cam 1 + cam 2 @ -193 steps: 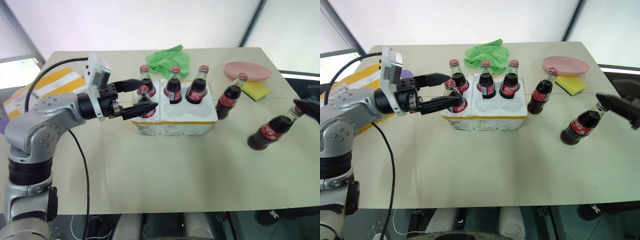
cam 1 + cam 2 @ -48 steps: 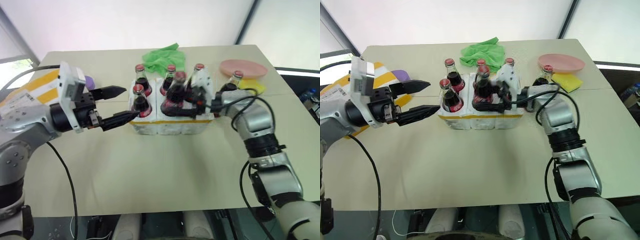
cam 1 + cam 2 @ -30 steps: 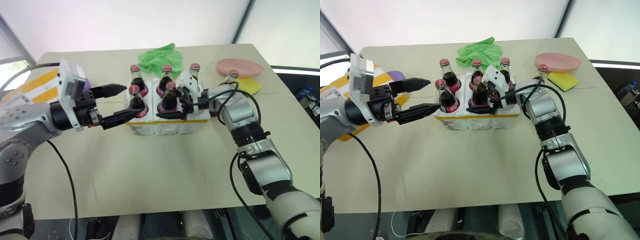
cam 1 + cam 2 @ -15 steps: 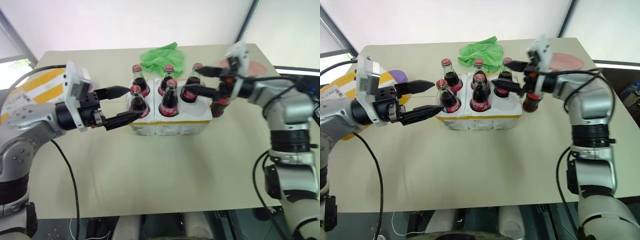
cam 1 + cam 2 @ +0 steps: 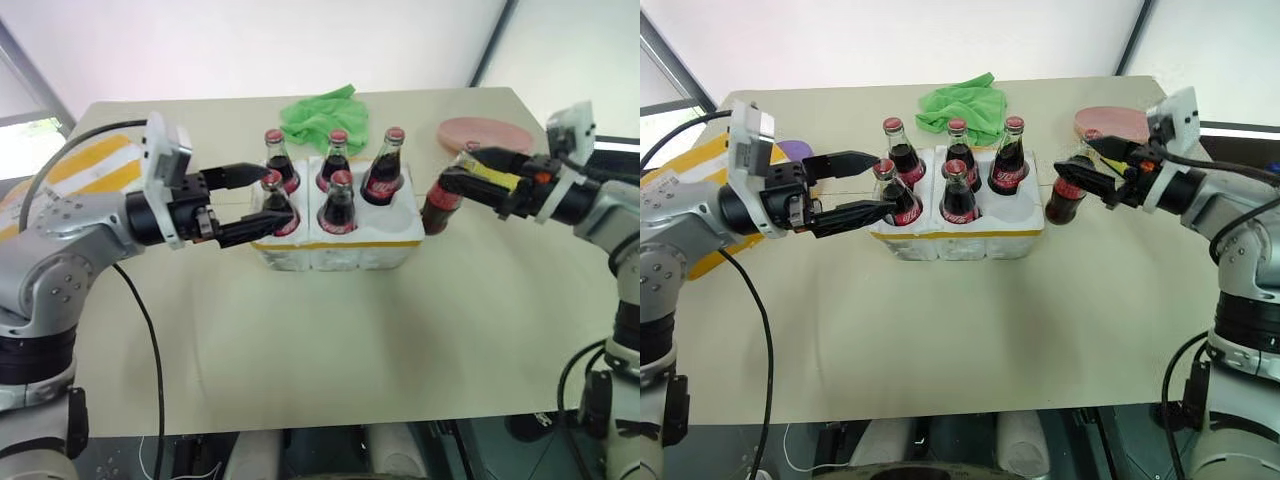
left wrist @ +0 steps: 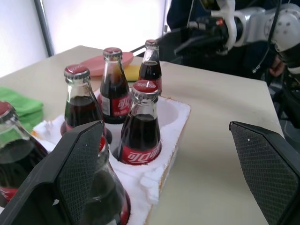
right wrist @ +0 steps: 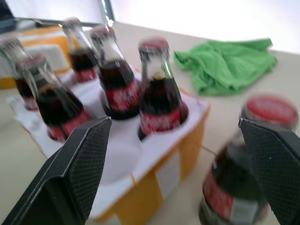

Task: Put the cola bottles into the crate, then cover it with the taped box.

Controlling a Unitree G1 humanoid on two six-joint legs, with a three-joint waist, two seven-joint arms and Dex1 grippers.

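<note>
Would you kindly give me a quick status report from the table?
Both grippers open: left gripper beside crate, right gripper at last loose cola bottle. Five bottles seated, one hole free. Nothing blocking.

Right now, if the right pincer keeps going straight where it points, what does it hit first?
Most likely the loose cola bottle standing on the table beside the crate. The open right pincer points at its neck; the depth between them is unclear.
</note>
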